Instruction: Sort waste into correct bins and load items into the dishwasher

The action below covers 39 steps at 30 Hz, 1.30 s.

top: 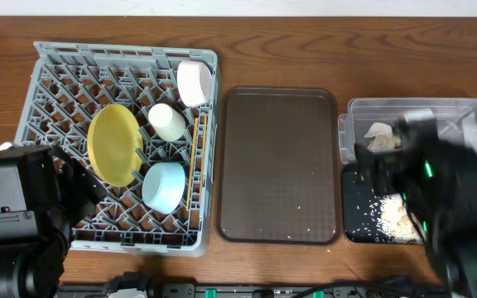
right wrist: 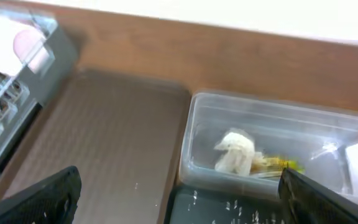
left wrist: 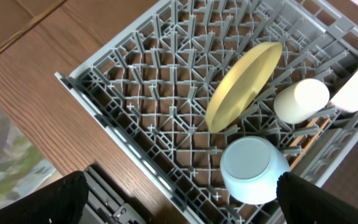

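Print on the green-and-yellow snack wrapper [right wrist: 278, 165] is too blurred to read. It lies beside the crumpled white napkin [right wrist: 235, 152] inside the clear tub [right wrist: 272, 102], which sits right of the brown serving tray [top: 277, 165] at its far end. The black tray [top: 354, 219], right of the serving tray at its near end, lies against the tub and carries white rice crumbs [top: 392, 213]. Left of the serving tray stands the grey dish rack [top: 56, 83], holding the yellow plate [top: 114, 145] on edge, the cream bowl [top: 167, 121], the light blue bowl [top: 165, 184], the white cup [top: 194, 82] and the wooden chopsticks [top: 195, 157]. The left claw [left wrist: 182, 202] is spread wide above the rack, grasping and touching nothing. The right claw [right wrist: 182, 199] is equally wide and empty over the tub's near wall.
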Each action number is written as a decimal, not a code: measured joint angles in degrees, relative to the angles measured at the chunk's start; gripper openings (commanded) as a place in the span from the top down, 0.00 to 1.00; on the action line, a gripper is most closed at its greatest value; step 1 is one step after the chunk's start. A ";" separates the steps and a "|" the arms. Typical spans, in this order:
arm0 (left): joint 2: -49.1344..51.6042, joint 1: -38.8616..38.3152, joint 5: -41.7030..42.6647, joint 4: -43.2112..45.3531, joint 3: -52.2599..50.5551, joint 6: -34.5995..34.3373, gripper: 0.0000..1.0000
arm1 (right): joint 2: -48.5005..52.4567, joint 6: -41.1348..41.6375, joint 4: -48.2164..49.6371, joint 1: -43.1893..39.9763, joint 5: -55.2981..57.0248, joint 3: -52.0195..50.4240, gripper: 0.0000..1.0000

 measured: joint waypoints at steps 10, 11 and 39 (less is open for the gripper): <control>0.00 0.00 -0.02 0.04 0.00 0.00 0.02 | -34.25 -2.47 32.44 -9.73 -4.81 -33.14 0.01; 0.00 0.00 -0.02 0.00 0.00 0.00 0.02 | -36.11 -2.73 35.39 -10.60 -5.95 -35.52 0.01; 0.00 0.00 -0.02 0.00 0.00 0.00 0.02 | -44.19 -2.93 43.17 -12.07 -10.84 -57.86 0.01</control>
